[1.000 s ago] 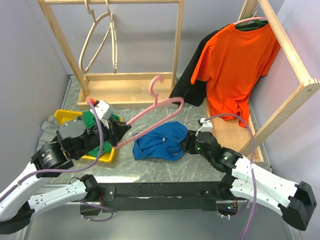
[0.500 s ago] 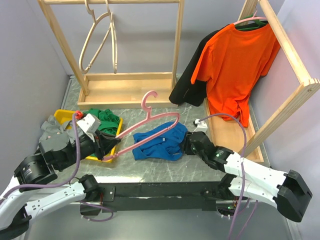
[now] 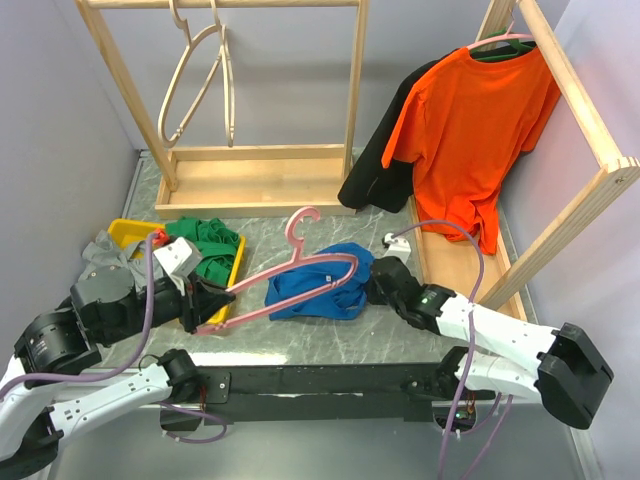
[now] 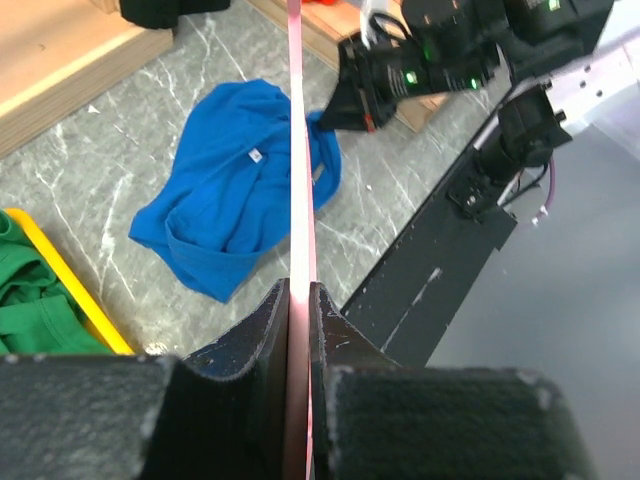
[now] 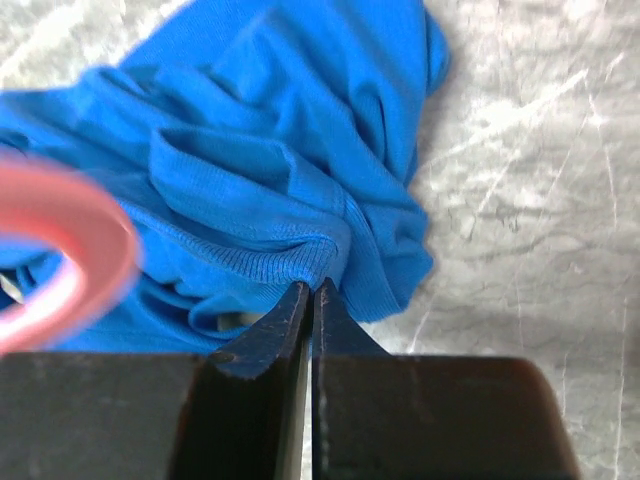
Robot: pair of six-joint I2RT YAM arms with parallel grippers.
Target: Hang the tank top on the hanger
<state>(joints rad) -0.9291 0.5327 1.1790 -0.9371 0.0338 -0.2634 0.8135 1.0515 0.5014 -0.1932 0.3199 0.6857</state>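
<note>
The royal-blue tank top (image 3: 312,288) lies crumpled on the marble table, its white neck label up; it also shows in the left wrist view (image 4: 232,185) and the right wrist view (image 5: 250,160). My left gripper (image 3: 205,303) is shut on the corner of the thin pink hanger (image 3: 300,270), which reaches up and right over the top, hook upward. In the left wrist view the hanger (image 4: 296,140) runs edge-on from the jaws. My right gripper (image 3: 372,285) is shut on a ribbed edge of the tank top at its right side (image 5: 312,285).
A yellow tray (image 3: 135,232) with a green garment (image 3: 210,248) sits at the left. A wooden rack (image 3: 250,185) with pale wooden hangers (image 3: 200,75) stands at the back. An orange t-shirt (image 3: 470,130) hangs on the right rack.
My left arm has pulled back and down to the left, bringing the hanger lower over the tank top. My right gripper has moved slightly down, bunching the fabric.
</note>
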